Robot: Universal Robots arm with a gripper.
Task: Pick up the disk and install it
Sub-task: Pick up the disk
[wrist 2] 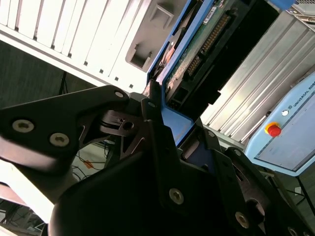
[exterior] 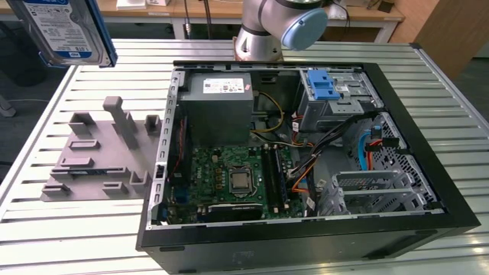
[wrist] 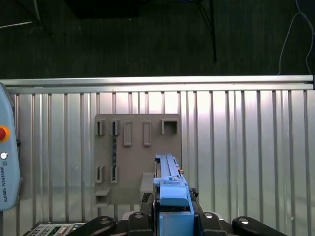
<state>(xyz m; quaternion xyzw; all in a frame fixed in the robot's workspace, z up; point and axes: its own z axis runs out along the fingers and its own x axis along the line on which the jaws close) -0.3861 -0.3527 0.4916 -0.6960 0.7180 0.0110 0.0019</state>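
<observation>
My gripper (wrist: 172, 219) is clamped on the disk (exterior: 67, 31), its blue-bracketed edge seated between my fingers (wrist 2: 153, 112), held aloft over the table (exterior: 428, 74) near the fixture (exterior: 99, 154), apart from the open case (exterior: 306, 235).

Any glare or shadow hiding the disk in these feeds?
Exterior view: even light, but the disk is cut off by the top edge. First wrist view: the table slats glare bright against a dark background. Second wrist view: the slats wash out white and the disk's underside is dim.
</observation>
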